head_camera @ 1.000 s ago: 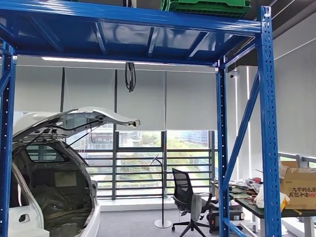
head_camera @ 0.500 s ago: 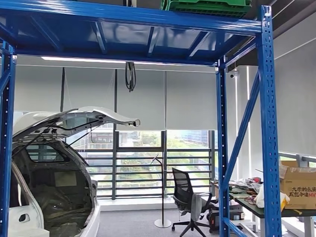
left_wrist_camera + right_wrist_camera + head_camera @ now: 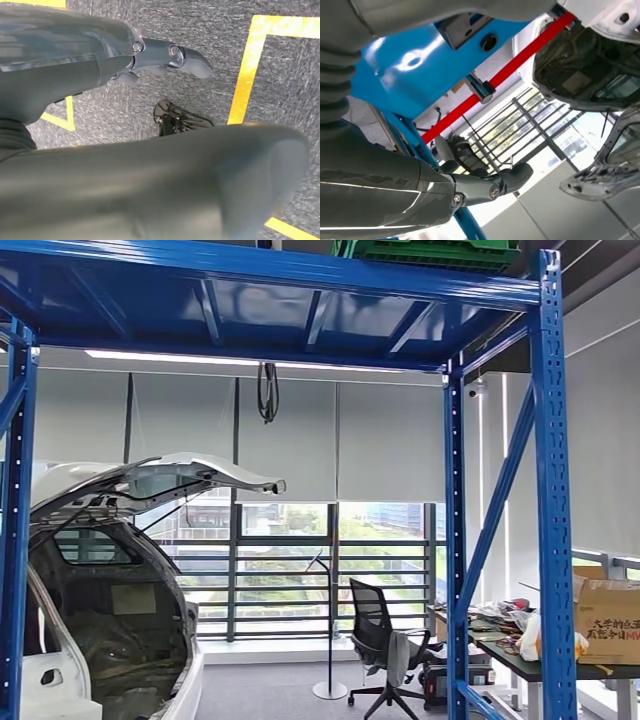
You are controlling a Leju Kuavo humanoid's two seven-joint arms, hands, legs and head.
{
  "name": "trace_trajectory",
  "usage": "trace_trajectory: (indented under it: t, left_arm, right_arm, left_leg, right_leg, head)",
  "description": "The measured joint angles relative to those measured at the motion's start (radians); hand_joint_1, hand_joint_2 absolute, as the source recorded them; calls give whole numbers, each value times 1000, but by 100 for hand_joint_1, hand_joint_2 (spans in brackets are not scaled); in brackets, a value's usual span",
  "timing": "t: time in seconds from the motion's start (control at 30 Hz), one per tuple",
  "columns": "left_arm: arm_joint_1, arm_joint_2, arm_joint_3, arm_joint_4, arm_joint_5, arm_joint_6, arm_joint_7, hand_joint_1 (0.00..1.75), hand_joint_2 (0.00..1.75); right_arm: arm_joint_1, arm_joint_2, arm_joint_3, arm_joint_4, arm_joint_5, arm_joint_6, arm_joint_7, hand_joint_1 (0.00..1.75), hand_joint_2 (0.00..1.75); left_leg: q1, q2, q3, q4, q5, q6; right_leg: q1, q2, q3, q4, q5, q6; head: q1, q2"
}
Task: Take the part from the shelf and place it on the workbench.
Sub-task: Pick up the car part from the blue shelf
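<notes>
Big open workshop with roller blinds over tall windows, and grey carpet (image 3: pixel 286 90) marked with yellow tape lines (image 3: pixel 245 75). A blue steel shelf rack (image 3: pixel 555 490) frames the head view, with a green plastic crate (image 3: pixel 426 252) on its top deck; can't make out any part or which way it points. A white car body (image 3: pixel 113 580) with its hatch raised sits left, an office chair (image 3: pixel 377 640) stands behind, and the workbench (image 3: pixel 558 665) at right carries a cardboard box (image 3: pixel 607 605) printed in black Chinese characters plus a red "MV". The left hand (image 3: pixel 170 55) hangs over the carpet holding nothing, fingers loose. The right hand (image 3: pixel 490 185) holds nothing either, one finger stretched out.
</notes>
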Motion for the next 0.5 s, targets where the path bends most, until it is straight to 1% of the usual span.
trace_trajectory:
  t: [0.03,0.07,0.1,0.13,0.17,0.2,0.23,0.27,0.3,0.33,0.37,0.4,0.43,0.47,0.5]
  left_arm:
    - [0,0,3,1,-3,-1,-1,0,0]
    - [-1,-1,5,2,-6,-2,-3,0,0]
    - [-2,-2,7,3,-9,-3,-5,0,0]
    - [-3,-2,9,3,-11,-4,-6,0,0]
    - [-4,-3,10,3,-12,-5,-8,0,0]
    - [-5,-4,12,3,-13,-6,-9,0,0]
    - [-5,-4,14,3,-14,-7,-10,0,0]
    - [-5,-4,15,3,-16,-8,-11,0,0]
    - [-4,-4,17,3,-18,-9,-12,0,0]
    - [-4,-5,19,3,-20,-10,-13,0,0]
    - [-4,-5,20,3,-22,-11,-14,0,0]
    - [-4,-6,21,3,-23,-12,-14,0,0]
    - [-5,-6,22,3,-24,-12,-15,0,0]
    - [-5,-6,23,3,-24,-12,-16,0,0]
    - [-5,-6,23,3,-24,-12,-18,0,0]
  right_arm:
    - [-3,-5,6,1,-6,1,1,0,0]
    - [-5,-11,11,1,-13,2,3,0,0]
    - [-7,-17,15,1,-21,4,5,0,0]
    - [-9,-23,18,1,-27,4,8,0,0]
    - [-11,-29,20,2,-33,5,10,0,0]
    - [-12,-34,22,4,-37,7,12,0,0]
    - [-12,-38,25,6,-41,9,14,0,0]
    - [-9,-42,29,9,-44,10,14,0,0]
    - [-6,-46,33,12,-47,12,14,0,0]
    - [-3,-50,37,14,-48,13,14,0,0]
    - [-1,-55,39,15,-49,13,14,0,0]
    - [1,-59,41,16,-49,13,14,0,0]
    - [1,-64,42,18,-49,13,15,0,0]
    - [2,-68,43,20,-48,14,18,0,0]
    - [5,-71,44,22,-48,15,21,0,0]
  left_leg:
    - [-1,0,-1,0,1,3]
    - [1,1,0,-3,4,8]
    - [4,2,2,-9,8,14]
    - [7,3,5,-15,12,19]
    - [11,4,7,-20,15,23]
    - [12,4,8,-22,17,25]
    - [13,4,8,-22,17,25]
    - [13,4,8,-22,16,25]
    - [14,4,9,-21,15,25]
    - [15,3,11,-21,14,23]
    - [17,1,14,-20,11,19]
    - [18,-1,15,-18,7,14]
    - [18,-3,16,-15,3,8]
    - [18,-4,13,-12,-1,2]
    - [17,-6,8,-9,-4,-2]
  right_leg:
    - [-1,0,0,-1,2,3]
    - [0,1,-1,-3,2,6]
    - [0,1,-2,0,-2,10]
    - [0,2,-9,18,-14,13]
    - [-1,2,-26,56,-36,16]
    - [-3,2,-54,116,-65,19]
    - [-5,2,-91,188,-93,23]
    - [-9,2,-123,248,-109,27]
    - [-12,2,-144,279,-107,32]
    - [-15,2,-146,271,-85,36]
    - [-18,1,-131,224,-47,39]
    - [-21,2,-105,156,-5,43]
    - [-21,4,-81,95,26,45]
    - [-21,6,-63,48,42,42]
    - [-20,8,-56,23,45,38]
  head:
    - [0,0]
    - [0,0]
    - [0,0]
    - [0,0]
    - [0,0]
    - [0,0]
    - [0,0]
    - [0,0]
    - [0,0]
    - [0,0]
    - [0,0]
    - [0,0]
    - [0,0]
    - [0,0]
    - [0,0]
